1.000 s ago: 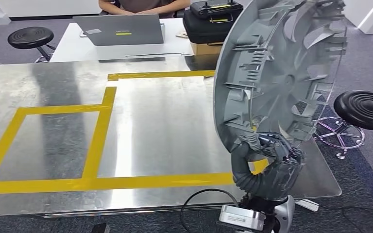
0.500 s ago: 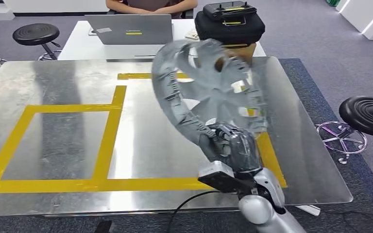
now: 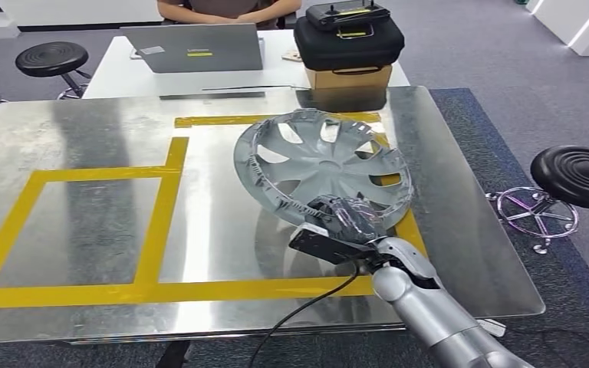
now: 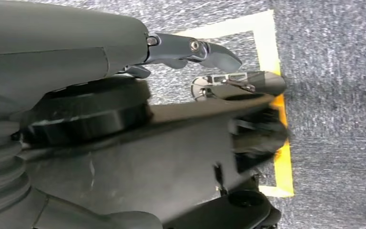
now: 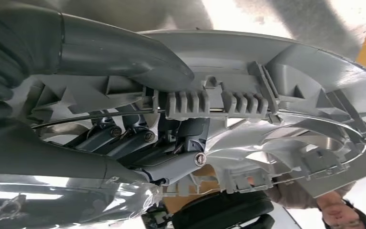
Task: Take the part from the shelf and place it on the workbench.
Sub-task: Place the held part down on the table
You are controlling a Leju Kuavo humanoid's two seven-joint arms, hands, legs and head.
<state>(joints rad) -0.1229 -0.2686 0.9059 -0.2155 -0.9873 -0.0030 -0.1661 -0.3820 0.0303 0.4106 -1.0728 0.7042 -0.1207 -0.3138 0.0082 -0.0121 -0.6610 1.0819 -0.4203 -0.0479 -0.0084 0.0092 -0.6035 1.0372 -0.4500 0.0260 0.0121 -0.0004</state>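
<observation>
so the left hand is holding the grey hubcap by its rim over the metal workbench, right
Not the left: the right hand grips the grey hubcap by its rim over the metal workbench, as the head view shows.

grey wheel cover (image 3: 324,165) tilted over workbench (image 3: 84,222)

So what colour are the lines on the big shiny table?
Yellow tape lines on the silvery workbench, clearest in the head view.

Matt grey plastic part (image 3: 323,164), glossy brushed-metal workbench (image 3: 92,215)
</observation>
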